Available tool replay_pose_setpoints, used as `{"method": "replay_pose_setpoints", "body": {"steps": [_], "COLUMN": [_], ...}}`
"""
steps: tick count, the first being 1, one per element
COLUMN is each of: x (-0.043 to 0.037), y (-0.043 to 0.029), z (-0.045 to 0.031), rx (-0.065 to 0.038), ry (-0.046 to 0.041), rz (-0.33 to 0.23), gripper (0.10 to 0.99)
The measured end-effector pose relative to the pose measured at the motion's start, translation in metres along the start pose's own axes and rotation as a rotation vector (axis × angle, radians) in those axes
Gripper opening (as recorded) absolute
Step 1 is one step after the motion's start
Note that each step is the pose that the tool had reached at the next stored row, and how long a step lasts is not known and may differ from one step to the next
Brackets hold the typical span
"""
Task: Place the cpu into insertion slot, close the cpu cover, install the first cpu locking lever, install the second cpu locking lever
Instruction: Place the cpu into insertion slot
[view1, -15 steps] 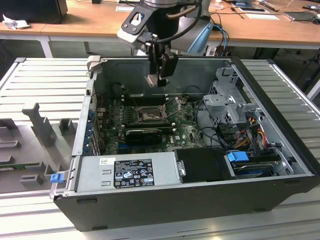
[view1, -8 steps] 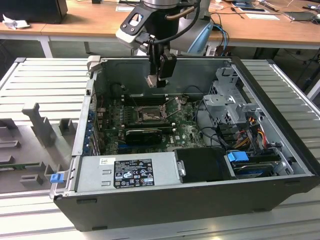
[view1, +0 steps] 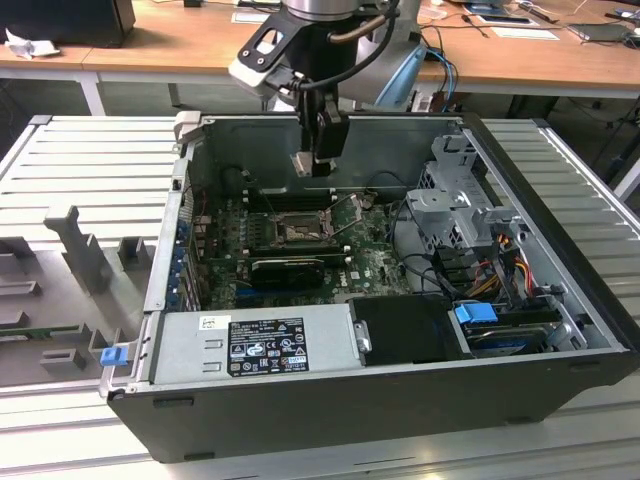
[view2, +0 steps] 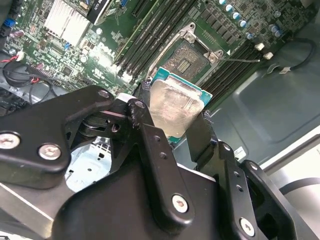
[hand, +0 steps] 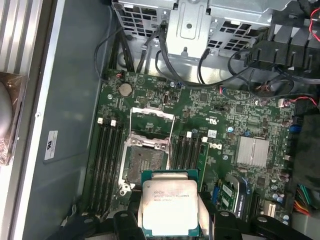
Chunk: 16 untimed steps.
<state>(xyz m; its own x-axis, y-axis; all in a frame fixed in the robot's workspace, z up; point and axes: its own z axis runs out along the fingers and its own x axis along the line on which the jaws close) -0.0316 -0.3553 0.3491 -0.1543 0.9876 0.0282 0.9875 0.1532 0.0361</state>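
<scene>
The ribbed metal counter (view1: 90, 160) carries the open computer case (view1: 380, 415), which lies on its side with its inside turned up. Along the case's near wall in the exterior view sits the silver power supply (view1: 260, 340), and a grey drive cage (view1: 450, 200) stands toward the exterior view's right. Between them lies the green circuit board (view1: 370, 255), which both wrist views also look down on. I hang over the board with my jaws closed only as far as the cpu (view2: 175, 107) allows. One black finger (view2: 145, 95) presses each of two opposite edges, and its pale metal top faces the wrist cameras. The exterior view shows the cpu (view1: 303, 163) raised clear above the board, touching nothing but me. The insertion slot (hand: 145, 162) sits bare on the board, its dark centre uncovered, and in the first wrist view the cpu (hand: 167, 207) overlaps the slot's nearer edge. The cpu cover (hand: 152, 116) is swung up off the slot at its far edge, with thin wire levers beside it.
</scene>
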Motion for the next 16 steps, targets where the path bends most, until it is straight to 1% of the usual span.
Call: {"method": "replay_pose_setpoints", "body": {"steps": [7, 12, 13, 16], "x": [-0.0001, -0.0001, -0.0002, -0.0002], "y": [-0.0001, -0.0002, -0.0002, -0.0003], "z": [0.002, 0.0046, 0.0055, 0.0069], "rx": [0.0, -0.001, -0.001, -0.001], "ry": [-0.0014, -0.0029, -0.0034, -0.0038], "rz": [0.042, 0.087, 0.103, 0.12], "gripper": [0.529, 0.529, 0.529, 0.529]}}
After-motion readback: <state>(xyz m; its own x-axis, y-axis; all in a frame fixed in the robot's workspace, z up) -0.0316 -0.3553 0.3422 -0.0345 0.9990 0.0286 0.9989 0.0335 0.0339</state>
